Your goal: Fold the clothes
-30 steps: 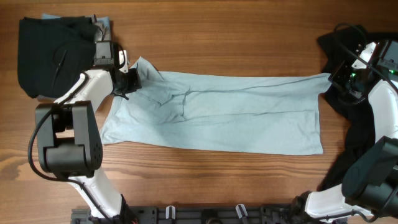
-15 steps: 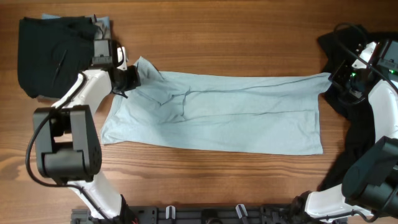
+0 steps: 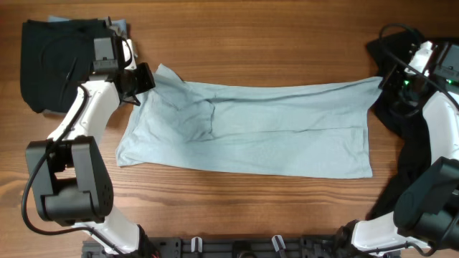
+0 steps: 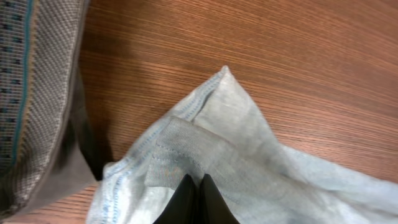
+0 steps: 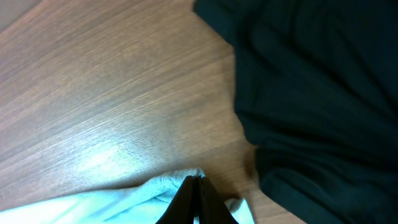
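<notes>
A pale light-blue T-shirt [image 3: 272, 136] lies spread lengthwise across the middle of the wooden table. My left gripper [image 3: 143, 77] is shut on its far left corner; the left wrist view shows the fingertips [image 4: 200, 182] pinching the hemmed fabric [image 4: 249, 155]. At the far right corner my right gripper [image 3: 385, 80] is also shut on the shirt, its tips [image 5: 195, 182] closed on the pale cloth [image 5: 124, 202]. The shirt's far edge runs taut between the two grippers. The near edge rests flat on the table.
A black garment [image 3: 57, 64] lies folded at the far left over a bluish cloth [image 3: 118, 26], which shows as grey knit [image 4: 37, 93] in the left wrist view. Another black garment [image 3: 416, 158] is heaped along the right edge, close to my right gripper [image 5: 311, 93].
My left gripper has drawn the shirt's left corner up and away toward the far left. The right gripper has shifted slightly farther too, and the far edge has tightened.
</notes>
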`<action>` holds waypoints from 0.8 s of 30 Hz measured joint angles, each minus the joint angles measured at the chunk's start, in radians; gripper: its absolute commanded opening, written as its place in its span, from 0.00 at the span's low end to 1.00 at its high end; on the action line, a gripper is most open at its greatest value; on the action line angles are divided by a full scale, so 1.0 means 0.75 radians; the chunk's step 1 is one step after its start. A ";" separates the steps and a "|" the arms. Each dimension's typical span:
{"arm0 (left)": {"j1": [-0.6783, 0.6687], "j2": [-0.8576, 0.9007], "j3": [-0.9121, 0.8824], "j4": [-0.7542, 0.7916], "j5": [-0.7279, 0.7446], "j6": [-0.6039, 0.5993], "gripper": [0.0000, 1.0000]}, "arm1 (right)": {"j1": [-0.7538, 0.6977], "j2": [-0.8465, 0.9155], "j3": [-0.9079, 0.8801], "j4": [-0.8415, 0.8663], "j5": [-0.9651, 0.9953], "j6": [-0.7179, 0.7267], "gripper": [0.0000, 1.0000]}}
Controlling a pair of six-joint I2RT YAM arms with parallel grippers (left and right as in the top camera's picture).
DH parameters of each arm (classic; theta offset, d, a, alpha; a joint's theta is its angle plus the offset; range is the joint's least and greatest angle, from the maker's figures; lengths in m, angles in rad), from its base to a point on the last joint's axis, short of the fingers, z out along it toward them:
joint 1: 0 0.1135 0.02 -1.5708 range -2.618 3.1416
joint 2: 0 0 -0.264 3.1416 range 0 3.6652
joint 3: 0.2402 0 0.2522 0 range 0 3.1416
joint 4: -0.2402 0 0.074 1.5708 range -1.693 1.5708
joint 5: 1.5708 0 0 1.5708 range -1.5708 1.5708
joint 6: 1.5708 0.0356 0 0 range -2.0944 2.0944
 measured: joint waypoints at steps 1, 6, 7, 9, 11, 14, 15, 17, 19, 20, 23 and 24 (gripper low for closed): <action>-0.001 0.000 0.000 0.000 0.006 -0.005 0.04 | 0.011 0.003 0.000 0.007 0.000 -0.009 0.05; -0.001 0.000 0.000 0.001 0.023 -0.024 0.04 | 0.048 0.050 0.000 0.036 -0.002 -0.042 0.08; -0.001 0.000 0.000 0.000 0.025 -0.024 0.04 | 0.051 0.063 0.000 0.041 -0.004 -0.050 0.10; -0.001 0.000 0.000 0.000 0.031 -0.025 0.04 | 0.055 0.092 0.000 0.042 -0.005 -0.067 0.17; -0.001 0.000 0.000 0.000 0.040 -0.025 0.04 | 0.056 0.106 0.000 0.048 -0.004 -0.084 0.20; -0.001 0.000 0.000 0.001 0.054 -0.025 0.04 | 0.056 0.107 0.000 0.069 -0.005 -0.098 0.32; -0.001 0.000 0.000 0.000 0.055 -0.025 0.04 | 0.056 0.107 0.000 0.071 -0.005 -0.104 0.33; -0.001 0.000 0.000 0.001 0.060 -0.025 0.04 | 0.056 0.108 0.000 0.074 -0.005 -0.101 0.35; -0.001 0.000 0.000 0.000 0.064 -0.025 0.04 | 0.056 0.112 0.000 0.077 -0.005 -0.100 0.38; -0.001 0.000 0.000 0.000 0.064 -0.026 0.04 | 0.056 0.119 0.000 0.080 -0.005 -0.100 0.40; -0.001 -0.010 0.000 0.000 0.064 -0.027 0.04 | 0.056 0.174 0.000 0.107 -0.005 -0.094 0.46; -0.001 -0.017 0.000 0.000 0.064 -0.029 0.04 | 0.056 0.203 0.000 0.114 -0.005 -0.091 0.47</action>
